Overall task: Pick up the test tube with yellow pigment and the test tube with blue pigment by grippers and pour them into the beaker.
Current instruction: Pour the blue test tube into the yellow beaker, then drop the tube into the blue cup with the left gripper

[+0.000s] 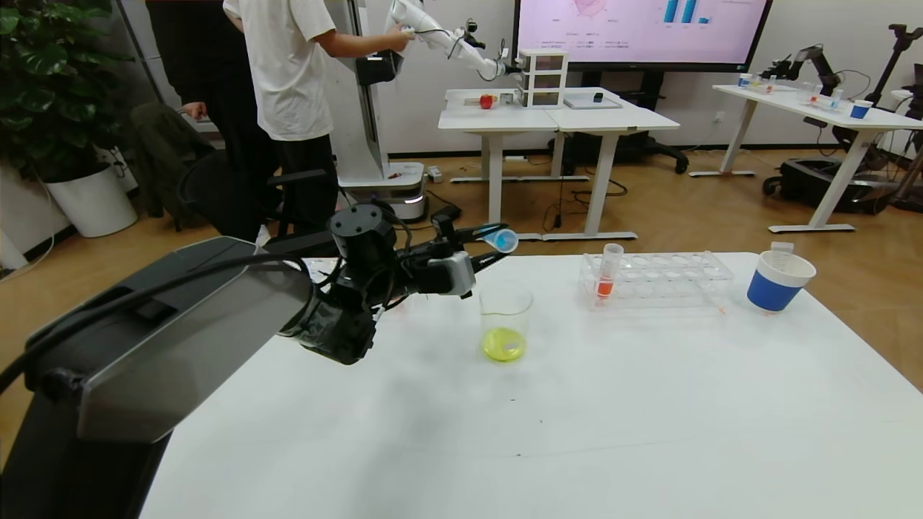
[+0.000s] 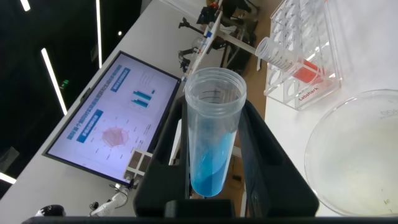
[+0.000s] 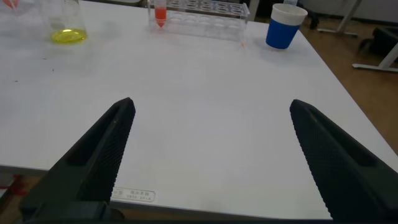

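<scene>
Left gripper clamping test tube with blue pigment, hovering tilted near table's far edge, just above beaker. Left wrist view revealing blue liquid pooling in tube's tapered end, beaker rim beside. Right gripper spreading wide over table's near edge, showing only in right wrist view. Counting: one beaker holding yellow liquid, one rack toward far right corner carrying one orange-red tube, one paper cup.
</scene>
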Robot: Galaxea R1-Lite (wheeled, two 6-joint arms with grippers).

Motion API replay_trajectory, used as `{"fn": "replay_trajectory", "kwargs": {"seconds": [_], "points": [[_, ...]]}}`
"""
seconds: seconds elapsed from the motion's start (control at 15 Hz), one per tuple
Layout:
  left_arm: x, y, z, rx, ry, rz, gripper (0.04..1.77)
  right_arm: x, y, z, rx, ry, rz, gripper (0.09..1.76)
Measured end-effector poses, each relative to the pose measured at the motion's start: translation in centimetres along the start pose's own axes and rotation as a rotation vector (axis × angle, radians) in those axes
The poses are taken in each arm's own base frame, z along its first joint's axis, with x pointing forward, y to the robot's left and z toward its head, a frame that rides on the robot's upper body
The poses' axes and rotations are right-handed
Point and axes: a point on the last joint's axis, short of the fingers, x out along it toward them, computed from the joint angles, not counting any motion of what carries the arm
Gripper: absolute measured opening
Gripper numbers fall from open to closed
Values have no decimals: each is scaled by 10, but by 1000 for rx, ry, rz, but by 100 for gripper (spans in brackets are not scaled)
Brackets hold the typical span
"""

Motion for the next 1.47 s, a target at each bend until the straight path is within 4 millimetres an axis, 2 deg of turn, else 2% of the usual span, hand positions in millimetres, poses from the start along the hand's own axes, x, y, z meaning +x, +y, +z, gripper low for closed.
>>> {"fn": "replay_trajectory", "kwargs": {"seconds": [0.73, 1.47], "points": [[2, -21, -7, 190, -13, -6, 51, 0, 0, 0, 0, 0, 0, 174], [-5, -27, -17, 341, 23, -21, 51, 0, 0, 0, 0, 0, 0, 174]]}}
